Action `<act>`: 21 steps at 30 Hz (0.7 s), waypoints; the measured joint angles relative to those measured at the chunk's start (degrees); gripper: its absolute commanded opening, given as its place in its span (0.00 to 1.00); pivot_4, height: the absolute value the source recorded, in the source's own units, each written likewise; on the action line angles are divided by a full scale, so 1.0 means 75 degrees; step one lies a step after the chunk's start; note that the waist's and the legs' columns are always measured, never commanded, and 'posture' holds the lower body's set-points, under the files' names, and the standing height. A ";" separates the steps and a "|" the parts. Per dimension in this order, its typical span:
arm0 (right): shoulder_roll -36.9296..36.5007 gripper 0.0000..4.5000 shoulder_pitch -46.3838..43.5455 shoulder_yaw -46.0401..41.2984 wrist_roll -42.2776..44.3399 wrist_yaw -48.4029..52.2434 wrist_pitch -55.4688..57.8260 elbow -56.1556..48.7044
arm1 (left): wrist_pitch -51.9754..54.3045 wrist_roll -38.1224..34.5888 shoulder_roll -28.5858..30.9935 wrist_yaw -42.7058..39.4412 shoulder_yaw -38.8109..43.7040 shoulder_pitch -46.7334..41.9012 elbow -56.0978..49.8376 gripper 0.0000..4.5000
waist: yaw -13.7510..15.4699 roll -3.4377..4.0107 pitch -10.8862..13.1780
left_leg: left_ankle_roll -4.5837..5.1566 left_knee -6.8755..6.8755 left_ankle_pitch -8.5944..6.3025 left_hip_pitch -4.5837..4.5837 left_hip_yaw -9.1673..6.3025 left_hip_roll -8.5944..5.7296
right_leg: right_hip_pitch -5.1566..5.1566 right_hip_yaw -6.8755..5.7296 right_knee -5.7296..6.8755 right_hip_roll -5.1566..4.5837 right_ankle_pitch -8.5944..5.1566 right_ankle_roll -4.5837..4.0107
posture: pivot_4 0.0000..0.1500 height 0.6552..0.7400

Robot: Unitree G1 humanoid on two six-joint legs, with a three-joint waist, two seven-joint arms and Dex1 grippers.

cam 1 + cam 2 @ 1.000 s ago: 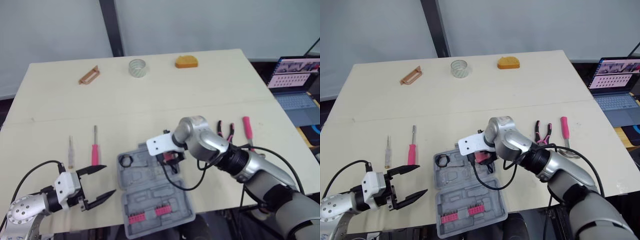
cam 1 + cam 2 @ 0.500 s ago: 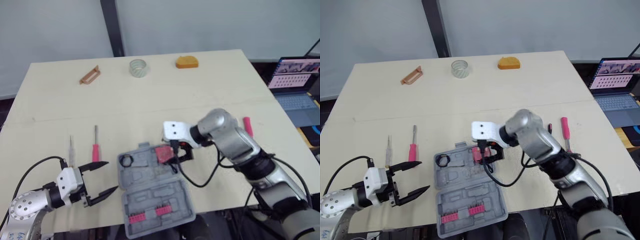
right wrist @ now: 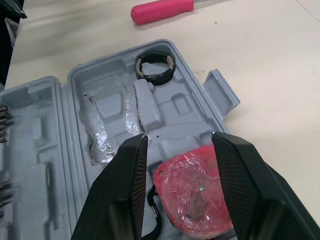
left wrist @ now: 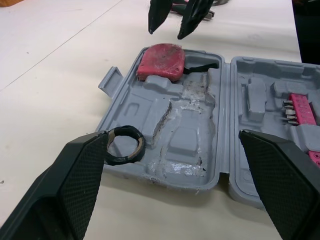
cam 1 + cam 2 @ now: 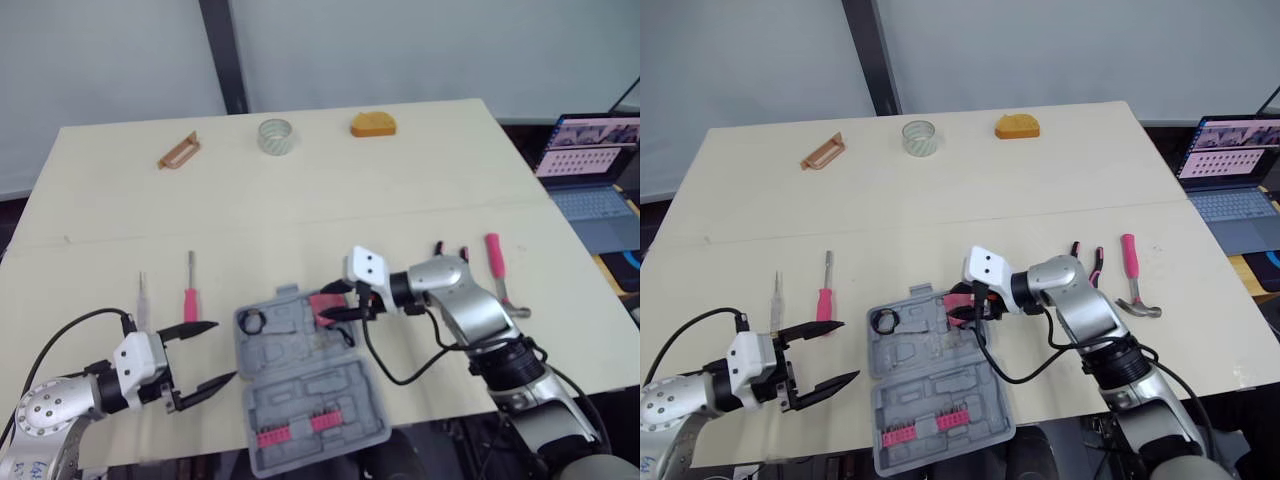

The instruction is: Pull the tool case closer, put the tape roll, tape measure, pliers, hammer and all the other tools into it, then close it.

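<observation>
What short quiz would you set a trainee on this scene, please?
1. True or false: the tool case is shut.
2. The right pincer above the red tape measure is: A partly open, B shut on it, C shut on nothing.
3. Fill in: the black tape roll lies ___ the case.
Key: 1 false; 2 A; 3 inside.
</observation>
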 measured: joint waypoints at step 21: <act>0.0406 0.48 0.0278 -0.0178 0.0108 -0.0657 -0.1711 0.1966 | 0.0236 -0.0002 0.0092 -0.0080 0.0220 0.0028 -0.0069 1.00 | 0.0000 0.0000 0.0000 | 0.0000 0.0001 0.0000 0.0002 0.0001 0.0000 | 0.0002 0.0000 0.0000 0.0000 0.0000 0.0000 | 1.00 0.94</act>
